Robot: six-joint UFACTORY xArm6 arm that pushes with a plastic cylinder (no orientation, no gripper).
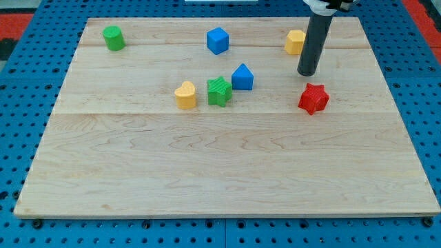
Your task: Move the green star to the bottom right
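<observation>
A pale wooden board (227,172) lies on a blue pegboard surface (21,103). My tip (306,74), the end of a dark rod with no claw and holding nothing, rests near the view's upper right, just above the red star block (313,98) and beside a yellow block (295,42). The green star block (219,91) sits near the centre, between a yellow heart block (185,95) and a blue house-shaped block (242,77). A blue cube (217,40) and a green cylinder (114,38) lie along the top.
</observation>
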